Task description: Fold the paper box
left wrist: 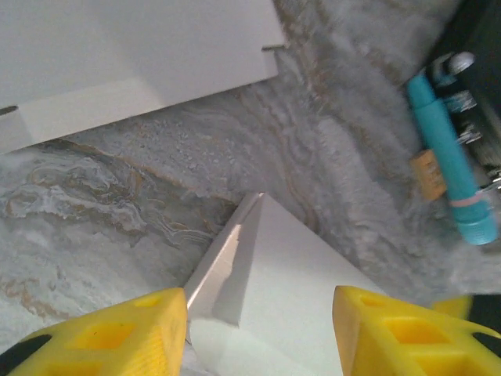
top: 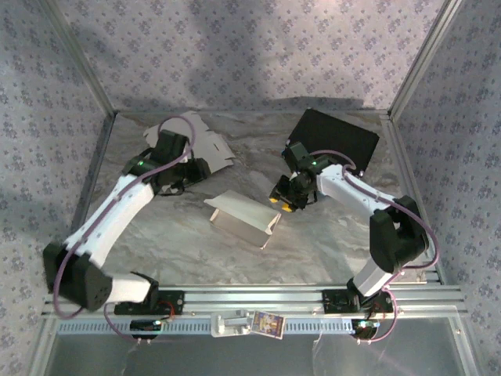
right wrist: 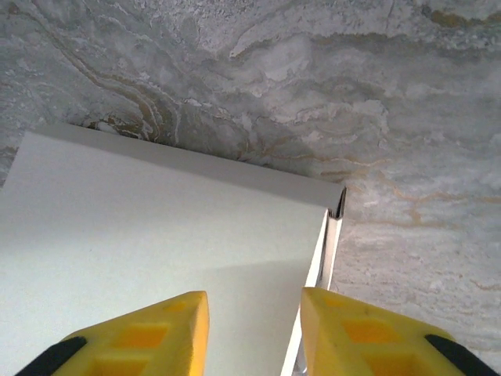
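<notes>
To crease from both ends, note left gripper (left wrist: 260, 313) jaws parted before one corner of the paper box (top: 241, 218) at table (top: 329, 243) centre, right gripper (right wrist: 254, 309) jaws parted short of the opposite end.

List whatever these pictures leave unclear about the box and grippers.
Right wrist view: whether the right gripper lines up with the paper box wall; the bottom edge cuts off the wall.
Left wrist view: what the teal object is; blurred, cropped at right.
Top view: the box's folds are too small to read.

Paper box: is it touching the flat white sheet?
Apart. The top external view shows bare table between the paper box and the flat white sheet.
</notes>
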Motion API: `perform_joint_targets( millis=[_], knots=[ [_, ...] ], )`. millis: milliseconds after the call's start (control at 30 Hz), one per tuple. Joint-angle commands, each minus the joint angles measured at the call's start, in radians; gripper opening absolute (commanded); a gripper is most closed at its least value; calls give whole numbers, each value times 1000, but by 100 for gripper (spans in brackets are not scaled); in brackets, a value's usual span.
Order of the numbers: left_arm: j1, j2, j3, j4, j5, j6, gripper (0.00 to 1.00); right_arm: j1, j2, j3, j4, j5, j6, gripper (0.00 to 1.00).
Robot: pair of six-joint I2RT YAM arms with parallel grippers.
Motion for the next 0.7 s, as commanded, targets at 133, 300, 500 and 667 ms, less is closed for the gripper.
perform_joint_targets(
  millis=[133, 300, 500, 667],
  knots=[
    [34, 184, 6, 45, 173, 169, 50, 44, -71, -96, 8, -91, 129, 44],
    [30, 218, -55, 146, 260, 140, 47, 73, -62, -144, 79, -119, 179, 46],
    [10, 211, -128, 194, 294, 126, 45, 83, -31, -135, 109, -116, 196, 44],
    [-2, 197, -171, 212, 284, 108, 42, 82, -16, -137, 120, -112, 196, 41]
  ],
)
